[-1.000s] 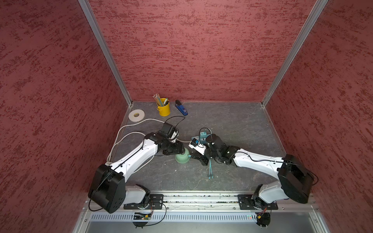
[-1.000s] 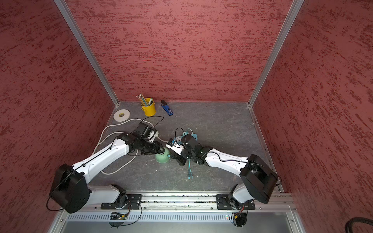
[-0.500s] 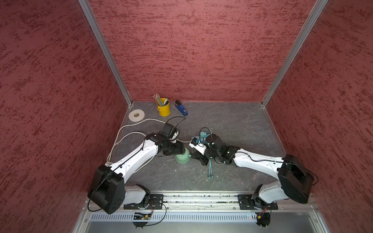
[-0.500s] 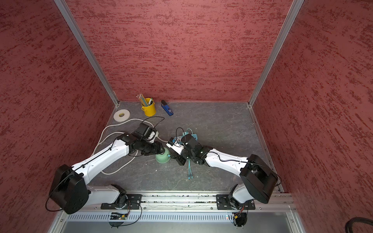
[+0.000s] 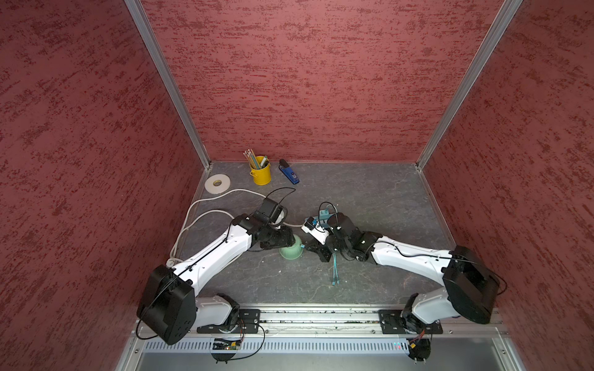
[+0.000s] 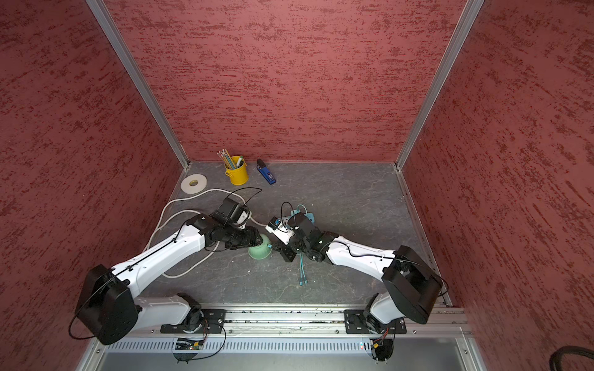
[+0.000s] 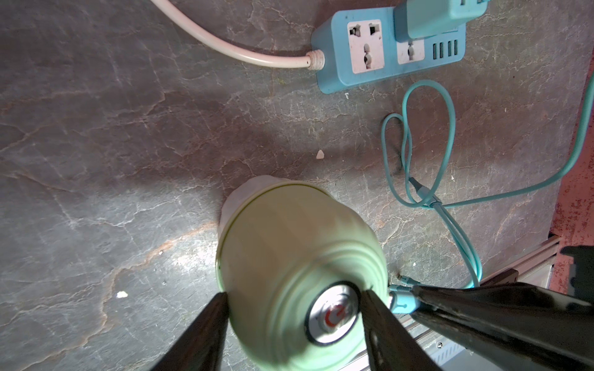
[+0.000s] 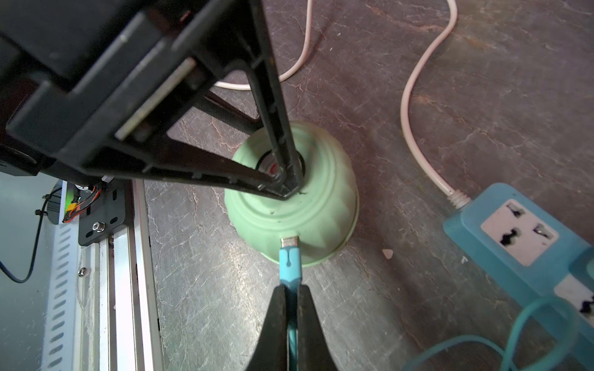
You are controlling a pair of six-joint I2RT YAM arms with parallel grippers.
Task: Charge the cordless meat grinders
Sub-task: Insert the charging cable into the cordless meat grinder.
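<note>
Nearest the front rail, the right gripper (image 8: 291, 287) has its jaws pressed together on the teal charging plug (image 8: 290, 260), whose metal tip sits at the lower wall of the meat grinder (image 8: 321, 208). The grinder stands upright on the grey table (image 5: 369, 199), midway between the two arms. The left gripper (image 7: 294, 297) straddles its crown with the jaws partly spread and clasping the dome, one finger lying just beside the silvery power button (image 7: 332, 316). The socket itself cannot be made out, so the plug probably needs a small correction in height and tilt before being pushed straight along its own axis. The left clamp should brace against that push without sliding onto the button. The plug is pinched near its rear and may pivot if pressed askew. Spare ends of the teal cable (image 5: 335, 269) trail toward the rail, clear of the work. Beyond lies the blue power strip (image 7: 334, 83), with a mint adapter (image 7: 440, 16) plugged in and the white cord (image 7: 244, 54) looping near the left arm. Against the back wall stand a tape roll (image 5: 225, 184), a yellow pencil cup (image 5: 261, 175) and a blue stapler (image 5: 289, 173), well apart.
</note>
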